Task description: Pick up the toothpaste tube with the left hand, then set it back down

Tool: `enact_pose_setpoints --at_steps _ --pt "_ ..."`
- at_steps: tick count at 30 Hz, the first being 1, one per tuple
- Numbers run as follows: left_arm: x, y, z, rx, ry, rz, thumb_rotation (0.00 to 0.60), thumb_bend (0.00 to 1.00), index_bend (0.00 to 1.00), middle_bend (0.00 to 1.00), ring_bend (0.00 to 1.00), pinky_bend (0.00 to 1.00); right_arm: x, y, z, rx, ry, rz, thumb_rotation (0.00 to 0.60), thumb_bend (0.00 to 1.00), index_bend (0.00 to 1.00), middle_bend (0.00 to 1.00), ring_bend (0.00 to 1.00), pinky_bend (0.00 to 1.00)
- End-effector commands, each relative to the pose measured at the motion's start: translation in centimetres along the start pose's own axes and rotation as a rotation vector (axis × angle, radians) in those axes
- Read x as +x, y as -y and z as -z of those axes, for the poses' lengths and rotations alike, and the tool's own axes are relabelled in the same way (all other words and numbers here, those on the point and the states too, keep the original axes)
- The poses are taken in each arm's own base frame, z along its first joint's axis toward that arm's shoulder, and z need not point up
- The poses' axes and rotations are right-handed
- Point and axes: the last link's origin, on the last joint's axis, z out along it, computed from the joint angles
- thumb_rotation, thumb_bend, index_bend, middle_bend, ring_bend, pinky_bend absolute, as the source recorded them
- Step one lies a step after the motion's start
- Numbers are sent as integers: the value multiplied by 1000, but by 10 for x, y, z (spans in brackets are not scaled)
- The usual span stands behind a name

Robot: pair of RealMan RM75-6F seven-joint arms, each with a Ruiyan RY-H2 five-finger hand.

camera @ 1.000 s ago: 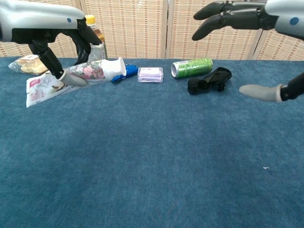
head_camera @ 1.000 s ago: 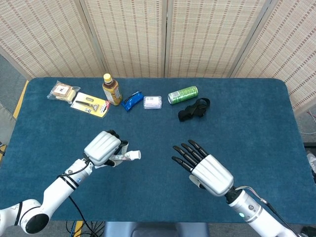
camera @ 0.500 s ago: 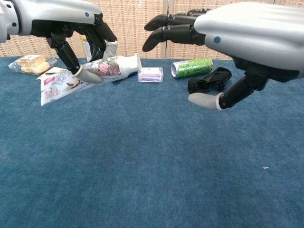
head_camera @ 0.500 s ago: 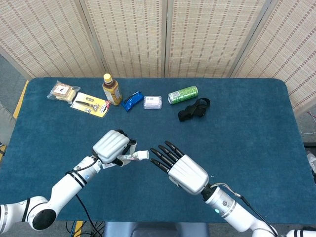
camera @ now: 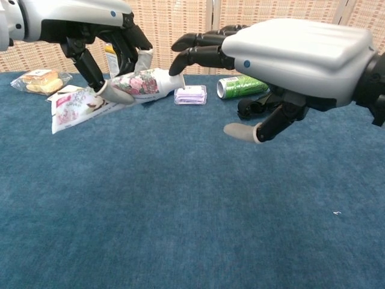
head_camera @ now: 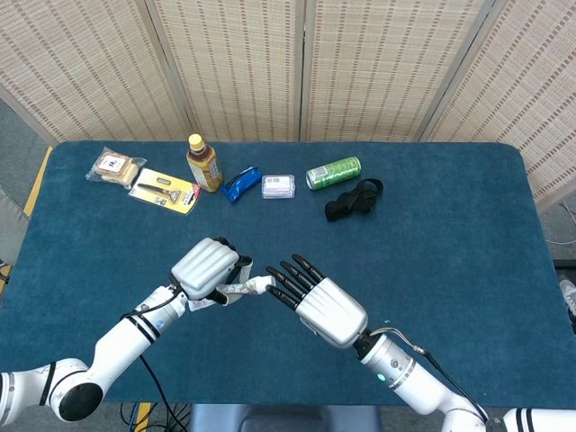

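My left hand (head_camera: pixel 209 267) (camera: pixel 90 27) grips the toothpaste tube (camera: pixel 114 93) and holds it above the blue table (head_camera: pixel 468 234). The tube is white with a floral print, and its cap end (head_camera: pixel 262 284) points to the right. My right hand (head_camera: pixel 322 306) (camera: pixel 295 54) is open with fingers stretched out, and its fingertips (camera: pixel 180 51) reach the tube's cap end. Whether they touch the cap is unclear.
Along the far side lie a snack packet (head_camera: pixel 112 167), a yellow razor pack (head_camera: pixel 164 190), a tea bottle (head_camera: pixel 202 163), a blue wrapper (head_camera: pixel 240 184), a small clear box (head_camera: pixel 278 186), a green can (head_camera: pixel 333 173) and a black strap (head_camera: pixel 354 200).
My right hand has swept left from the right side until its fingertips meet the tube's cap. My left hand has carried the tube a little right and higher.
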Motion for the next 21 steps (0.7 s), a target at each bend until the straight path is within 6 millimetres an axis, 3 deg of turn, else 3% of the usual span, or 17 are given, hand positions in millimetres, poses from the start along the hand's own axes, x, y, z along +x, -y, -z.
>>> enact_pose_setpoints --at_steps 1,21 --pt "0 1 0 1 0 -2 600 362 576 697 484 316 -1 1 -1 2 8 -3 600 268 165 0 0 0" --pt "3 3 5 -5 9 1 600 363 580 697 485 315 -6 -6 -7 -38 35 7 600 268 165 0 0 0"
